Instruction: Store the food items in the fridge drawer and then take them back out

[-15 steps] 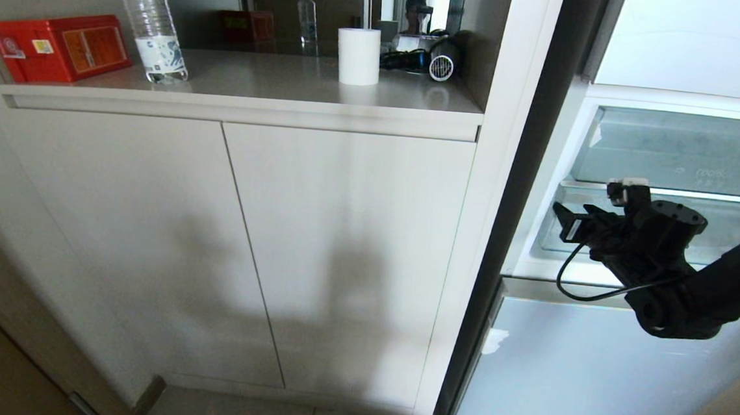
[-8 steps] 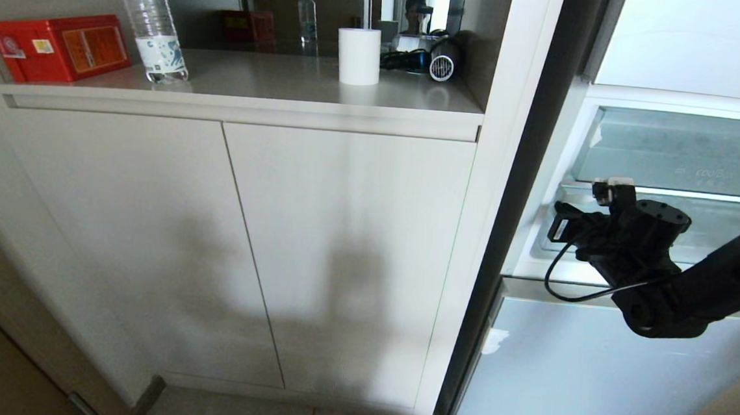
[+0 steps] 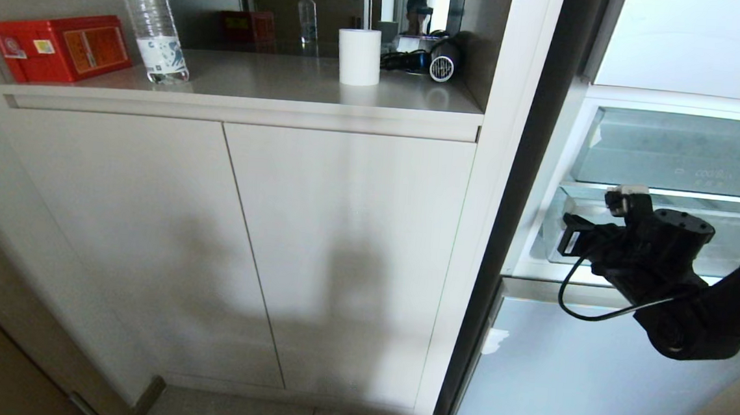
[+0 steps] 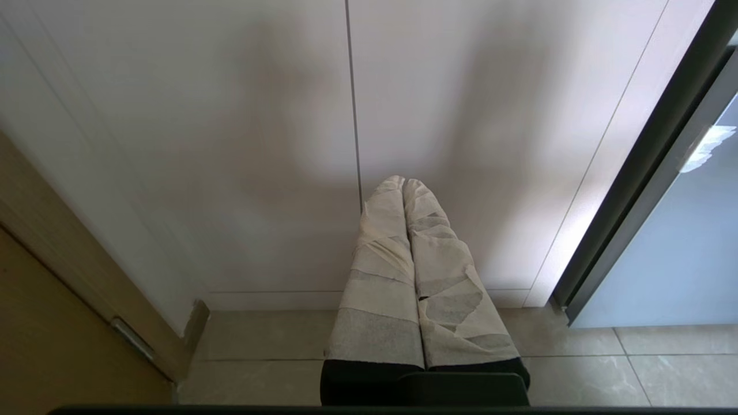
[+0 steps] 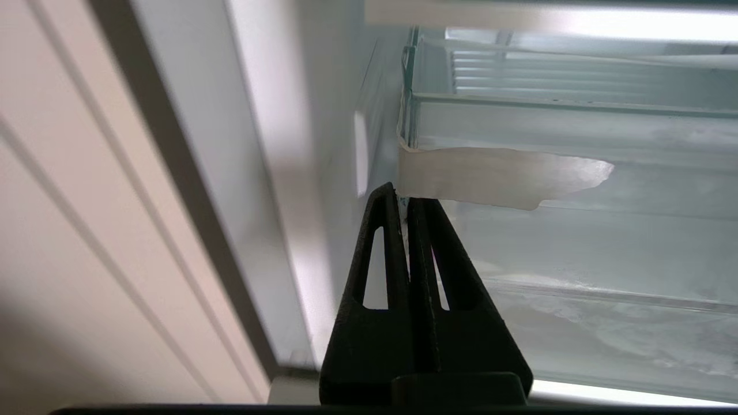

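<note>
The fridge drawer (image 5: 576, 242), clear frosted plastic with a ribbed floor, sits low in the fridge; a white tape scrap (image 5: 496, 176) sticks to its front lip.

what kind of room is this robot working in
Probably a home kitchen or pantry corner: an open fridge with a clear fridge drawer, white cabinet doors, and a counter niche holding a water bottle.

We are counting one red box (image 3: 59, 46), one water bottle (image 3: 155, 26), one white roll (image 3: 358, 56), one hair dryer (image 3: 433, 61) on the worktop (image 3: 274, 83); two cabinet doors (image 3: 340, 257); one fridge drawer (image 5: 576, 173); two tools: right tool (image 5: 403, 199), left tool (image 4: 402, 185).
</note>
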Available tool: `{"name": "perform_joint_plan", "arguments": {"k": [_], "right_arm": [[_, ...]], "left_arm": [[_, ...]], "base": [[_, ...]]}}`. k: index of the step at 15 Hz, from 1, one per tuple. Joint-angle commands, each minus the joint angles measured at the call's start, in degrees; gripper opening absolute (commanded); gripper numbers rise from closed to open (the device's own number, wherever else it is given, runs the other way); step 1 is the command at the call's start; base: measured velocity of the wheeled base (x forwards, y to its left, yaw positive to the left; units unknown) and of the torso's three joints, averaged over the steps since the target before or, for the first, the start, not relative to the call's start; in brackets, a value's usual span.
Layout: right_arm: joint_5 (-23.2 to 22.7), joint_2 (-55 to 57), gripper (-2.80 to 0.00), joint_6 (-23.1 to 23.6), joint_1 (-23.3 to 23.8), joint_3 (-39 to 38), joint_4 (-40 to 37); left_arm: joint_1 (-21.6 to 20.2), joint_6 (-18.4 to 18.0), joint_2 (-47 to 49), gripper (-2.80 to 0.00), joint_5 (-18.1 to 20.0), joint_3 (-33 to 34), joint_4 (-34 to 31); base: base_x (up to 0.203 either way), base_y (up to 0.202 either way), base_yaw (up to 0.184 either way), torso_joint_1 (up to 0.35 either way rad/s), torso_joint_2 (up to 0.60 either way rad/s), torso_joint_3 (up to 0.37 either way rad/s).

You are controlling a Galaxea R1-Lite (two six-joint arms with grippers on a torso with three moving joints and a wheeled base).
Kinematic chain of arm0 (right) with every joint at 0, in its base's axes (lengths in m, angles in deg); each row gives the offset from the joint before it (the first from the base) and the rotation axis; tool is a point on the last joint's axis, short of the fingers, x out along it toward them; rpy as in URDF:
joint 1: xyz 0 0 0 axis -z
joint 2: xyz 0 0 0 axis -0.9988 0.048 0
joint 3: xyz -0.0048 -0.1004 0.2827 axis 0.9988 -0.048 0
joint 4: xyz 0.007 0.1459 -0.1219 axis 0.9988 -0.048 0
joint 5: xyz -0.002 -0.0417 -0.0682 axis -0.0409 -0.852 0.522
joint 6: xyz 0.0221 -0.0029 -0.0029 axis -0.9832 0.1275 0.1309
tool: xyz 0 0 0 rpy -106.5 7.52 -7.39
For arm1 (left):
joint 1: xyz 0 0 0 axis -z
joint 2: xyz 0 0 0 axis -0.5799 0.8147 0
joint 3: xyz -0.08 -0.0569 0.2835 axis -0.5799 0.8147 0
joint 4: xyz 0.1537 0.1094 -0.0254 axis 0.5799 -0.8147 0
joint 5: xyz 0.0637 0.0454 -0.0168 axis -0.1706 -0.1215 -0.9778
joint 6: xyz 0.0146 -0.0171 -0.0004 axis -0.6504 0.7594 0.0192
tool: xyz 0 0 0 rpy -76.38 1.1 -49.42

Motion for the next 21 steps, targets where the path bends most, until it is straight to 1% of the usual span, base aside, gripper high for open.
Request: {"name": "perform_joint_plan", "arguments": {"k": [1, 3, 4, 9, 11, 12, 13, 14, 15, 17, 18, 19, 21], "right_arm": [[0.0, -5.0, -2.80, -0.1, 0.0, -5.1, 0.3], [0.0, -9.3, -2.80, -0.2, 0.0, -11.3, 1.3], [0.0, -11.4, 0.00, -0.1, 0.0, -14.5, 1.8], [0.0, -24.3, 0.00, -0.2, 0.0, -27.5, 2.0], [0.2, -31.2, 0.00, -0.3, 0.3, -30.8, 1.3], [0.8, -35.2, 0.00, -0.4, 0.7, -31.4, -0.8], [1.3, -39.4, 0.00, -0.6, 1.4, -31.1, -5.2], [1.6, -42.0, 0.00, -0.7, 2.8, -29.5, -12.0], [1.6, -43.2, 0.00, -0.7, 4.6, -25.6, -18.5], [0.3, -43.1, 0.00, -0.9, 8.6, -14.3, -33.1], [-0.7, -41.9, 0.00, -0.9, 10.1, -9.6, -38.7], [-1.6, -39.4, 0.00, -0.9, 11.4, -4.8, -43.3], [-2.5, -31.5, 0.00, -0.6, 13.0, 2.0, -47.6]], "left_arm": [[0.0, 0.0, 0.1, -2.80, 0.0, 0.0, 0.0], [0.0, 0.0, 0.1, -2.80, 0.0, 0.0, 0.0], [0.0, 0.0, 0.1, -2.80, 0.0, 0.0, 0.0], [0.0, 0.0, 0.1, -2.80, 0.0, 0.0, 0.0], [0.0, 0.0, 0.1, -2.80, 0.0, 0.0, 0.0], [0.0, 0.0, 0.1, -2.80, 0.0, 0.0, 0.0], [0.0, 0.0, 0.1, -2.80, 0.0, 0.0, 0.0], [0.0, 0.0, 0.1, -2.80, 0.0, 0.0, 0.0], [0.0, 0.0, 0.1, -2.80, 0.0, 0.0, 0.0], [0.0, 0.0, 0.1, -2.80, 0.0, 0.0, 0.0], [0.0, 0.0, 0.1, -2.80, 0.0, 0.0, 0.0], [0.0, 0.0, 0.1, -2.80, 0.0, 0.0, 0.0], [0.0, 0.0, 0.1, -2.80, 0.0, 0.0, 0.0]], "base": [[0.000, 0.000, 0.000, 0.000, 0.00, 0.000], [0.000, 0.000, 0.000, 0.000, 0.00, 0.000], [0.000, 0.000, 0.000, 0.000, 0.00, 0.000], [0.000, 0.000, 0.000, 0.000, 0.00, 0.000], [0.000, 0.000, 0.000, 0.000, 0.00, 0.000], [0.000, 0.000, 0.000, 0.000, 0.00, 0.000], [0.000, 0.000, 0.000, 0.000, 0.00, 0.000], [0.000, 0.000, 0.000, 0.000, 0.00, 0.000], [0.000, 0.000, 0.000, 0.000, 0.00, 0.000], [0.000, 0.000, 0.000, 0.000, 0.00, 0.000], [0.000, 0.000, 0.000, 0.000, 0.00, 0.000], [0.000, 0.000, 0.000, 0.000, 0.00, 0.000], [0.000, 0.000, 0.000, 0.000, 0.00, 0.000]]}}
